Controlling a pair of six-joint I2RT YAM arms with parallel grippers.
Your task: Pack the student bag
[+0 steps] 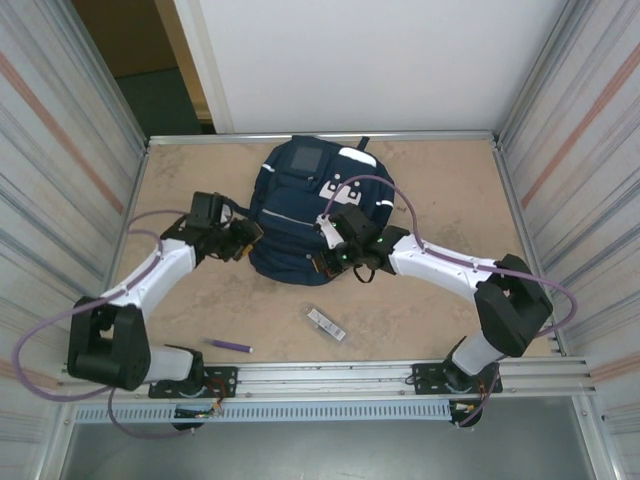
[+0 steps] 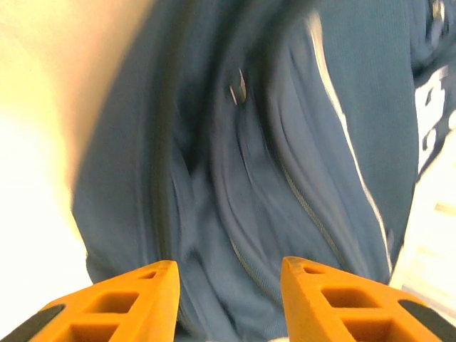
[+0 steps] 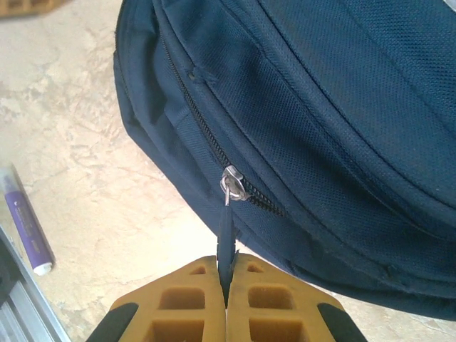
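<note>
Pinching the zip pull [image 3: 226, 239] in my closed right fingers [image 3: 189, 303], I am aiming to draw straight along the zip [image 3: 201, 127], my half-open, empty left fingers [image 2: 121, 303] hovering at the student bag [image 1: 300, 210] lying upper-centre.

The top cam sits high behind the arm bases [image 1: 195, 382] looking down on the whole table [image 1: 200, 190], while both wrist cams peek past their own orange fingers [image 2: 135, 299] super close at the near end of the backpack [image 1: 300, 200], which the overhead also catches.
</note>
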